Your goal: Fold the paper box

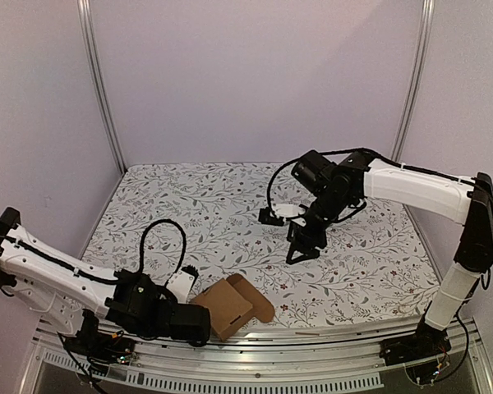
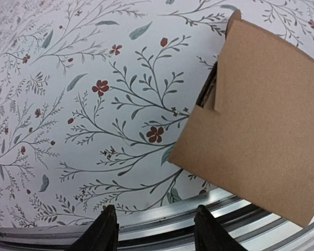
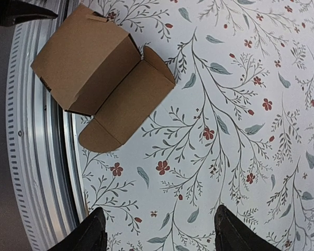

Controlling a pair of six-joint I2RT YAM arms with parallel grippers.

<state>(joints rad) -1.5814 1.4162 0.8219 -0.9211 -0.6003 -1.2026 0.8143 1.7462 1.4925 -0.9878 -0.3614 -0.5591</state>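
Observation:
The paper box (image 1: 228,306), plain brown cardboard, lies on the floral cloth near the table's front edge, with a rounded lid flap (image 1: 255,297) spread out to its right. In the left wrist view the paper box (image 2: 261,120) fills the right side. My left gripper (image 2: 156,231) is open just left of it, over the front rail, with nothing between its fingers. In the top view the left gripper (image 1: 199,326) sits low beside the box's near-left corner. My right gripper (image 1: 302,249) hangs open above mid-table, well away from the box (image 3: 86,63); the right gripper (image 3: 161,232) holds nothing.
An aluminium rail (image 1: 312,349) runs along the table's front edge, right beside the box (image 3: 36,157). The floral cloth (image 1: 230,205) covers the table. White walls and upright metal posts (image 1: 103,90) close in the back and sides.

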